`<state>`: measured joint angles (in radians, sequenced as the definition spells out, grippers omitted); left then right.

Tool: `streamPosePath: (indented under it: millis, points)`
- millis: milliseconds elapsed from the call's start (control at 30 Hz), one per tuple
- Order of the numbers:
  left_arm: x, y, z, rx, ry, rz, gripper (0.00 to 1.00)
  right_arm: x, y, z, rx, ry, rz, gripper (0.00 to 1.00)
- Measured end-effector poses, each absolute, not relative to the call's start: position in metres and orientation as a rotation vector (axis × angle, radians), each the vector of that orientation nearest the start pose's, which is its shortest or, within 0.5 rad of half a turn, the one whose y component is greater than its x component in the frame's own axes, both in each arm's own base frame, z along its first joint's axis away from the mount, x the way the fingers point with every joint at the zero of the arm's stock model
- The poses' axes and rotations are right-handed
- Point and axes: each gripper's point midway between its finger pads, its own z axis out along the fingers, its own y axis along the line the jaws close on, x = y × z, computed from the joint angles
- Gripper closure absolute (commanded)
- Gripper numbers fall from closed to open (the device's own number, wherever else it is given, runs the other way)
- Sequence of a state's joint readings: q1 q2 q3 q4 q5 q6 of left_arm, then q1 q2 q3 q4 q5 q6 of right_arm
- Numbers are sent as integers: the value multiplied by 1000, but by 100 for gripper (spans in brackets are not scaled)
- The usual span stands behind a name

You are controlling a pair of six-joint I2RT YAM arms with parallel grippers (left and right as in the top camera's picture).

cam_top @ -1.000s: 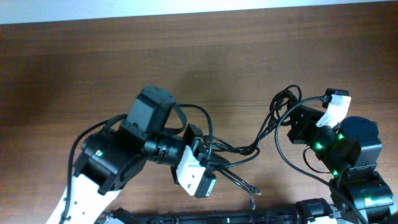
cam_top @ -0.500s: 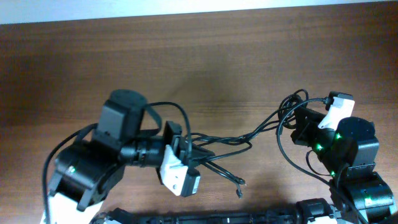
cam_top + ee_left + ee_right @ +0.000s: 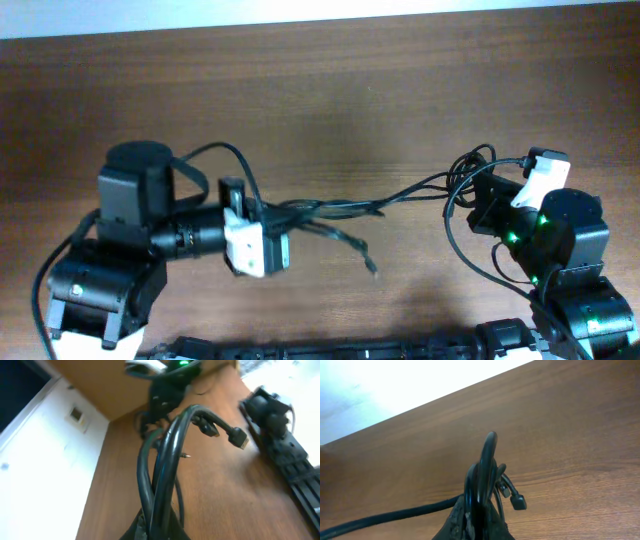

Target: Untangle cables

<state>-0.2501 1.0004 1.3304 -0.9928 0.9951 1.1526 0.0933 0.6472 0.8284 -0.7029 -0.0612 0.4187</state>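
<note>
Loads of bare table (image 3: 400, 90) up top and in the middle – tight only along the near edge. Looks like light, floppy, slick stuff: thin black cables (image 3: 335, 207) strung across the table's middle. Pinched tight at one bunch by the left gripper (image 3: 268, 218), looped end clamped in the right gripper (image 3: 478, 195). Better to grab cord – not the little plugs (image 3: 239, 438).

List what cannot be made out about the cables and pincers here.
- Left pincer: left wrist view, fingertips cut by bottom edge, covered by the cables.
- Right pincer: right wrist view, same.
- Cable count and crossings: overhead, strands too thin; left wrist view blurred.
</note>
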Motion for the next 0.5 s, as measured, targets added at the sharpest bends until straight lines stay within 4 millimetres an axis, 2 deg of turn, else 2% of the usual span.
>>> streamPosePath:
  millis: [133, 267, 400, 500]
  points:
    - [204, -187, 380, 1414, 1293, -557, 100, 251, 37, 256, 295, 2085, 392, 96]
    - [217, -183, 383, 1251, 1464, -639, 100, 251, 38, 256, 289, 2084, 401, 96]
    - [233, -180, 379, 1141, 1576, -676, 100, 251, 38, 256, 290, 2084, 398, 96]
    - [255, -177, 367, 1011, 1720, -711, 100, 252, 36, 255, 296, 2085, 387, 96]
